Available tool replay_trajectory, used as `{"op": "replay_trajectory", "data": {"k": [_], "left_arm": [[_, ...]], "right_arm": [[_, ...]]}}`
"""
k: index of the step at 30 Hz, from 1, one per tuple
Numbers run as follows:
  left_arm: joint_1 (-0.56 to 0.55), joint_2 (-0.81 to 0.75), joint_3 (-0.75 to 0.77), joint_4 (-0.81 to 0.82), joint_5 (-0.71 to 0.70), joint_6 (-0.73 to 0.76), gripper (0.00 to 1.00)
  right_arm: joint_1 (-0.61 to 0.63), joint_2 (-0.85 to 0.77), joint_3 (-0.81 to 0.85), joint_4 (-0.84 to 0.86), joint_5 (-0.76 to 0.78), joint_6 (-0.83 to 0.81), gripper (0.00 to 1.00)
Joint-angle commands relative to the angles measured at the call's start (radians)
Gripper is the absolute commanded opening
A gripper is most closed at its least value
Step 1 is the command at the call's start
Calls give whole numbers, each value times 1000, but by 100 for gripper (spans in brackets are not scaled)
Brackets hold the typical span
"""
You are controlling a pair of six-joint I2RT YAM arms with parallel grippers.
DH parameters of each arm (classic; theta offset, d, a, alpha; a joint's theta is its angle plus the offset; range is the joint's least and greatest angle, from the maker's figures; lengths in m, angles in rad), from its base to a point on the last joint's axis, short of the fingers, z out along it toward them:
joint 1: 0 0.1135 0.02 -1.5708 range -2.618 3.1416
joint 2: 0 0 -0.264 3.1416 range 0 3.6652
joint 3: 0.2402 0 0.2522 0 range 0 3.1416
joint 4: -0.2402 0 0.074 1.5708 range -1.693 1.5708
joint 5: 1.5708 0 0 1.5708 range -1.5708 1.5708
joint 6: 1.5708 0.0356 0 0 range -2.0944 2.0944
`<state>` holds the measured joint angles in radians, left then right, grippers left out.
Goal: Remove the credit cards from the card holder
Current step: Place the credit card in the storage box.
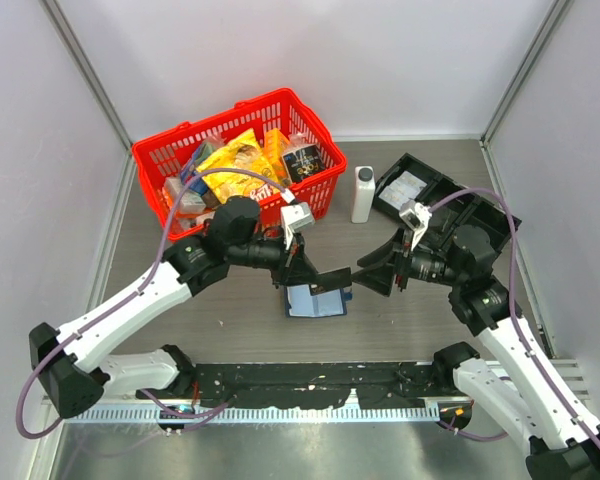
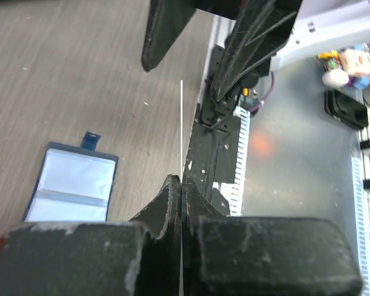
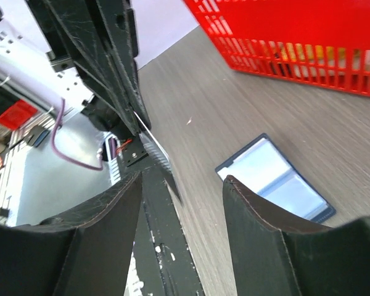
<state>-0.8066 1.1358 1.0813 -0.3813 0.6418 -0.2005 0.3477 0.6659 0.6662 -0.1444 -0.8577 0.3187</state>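
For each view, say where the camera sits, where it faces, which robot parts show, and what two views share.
Top external: above, behind, looking down on the table; both arms show.
Left wrist: on the left arm, facing the near rail; left gripper shut on a credit card.
Right wrist: on the right arm, facing the red basket; right gripper open.
All share the card holder.

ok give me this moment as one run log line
left jaws: shut on credit card | right jaws: open, empty | card holder: open on table
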Motion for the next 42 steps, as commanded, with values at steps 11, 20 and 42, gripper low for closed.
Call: {"op": "replay_trajectory", "data": {"k": [11,20,42], "left_arm": [[1,119,127,-50,211,119,0],[9,70,146,-97,-32,127,11],[93,-389,-216,228,-1200,85,100]], "right_arm": [[28,84,35,124,-227,8,37],[28,115,75,53,-135,-18,1],[-469,524,317,-201,770,57,1]]}}
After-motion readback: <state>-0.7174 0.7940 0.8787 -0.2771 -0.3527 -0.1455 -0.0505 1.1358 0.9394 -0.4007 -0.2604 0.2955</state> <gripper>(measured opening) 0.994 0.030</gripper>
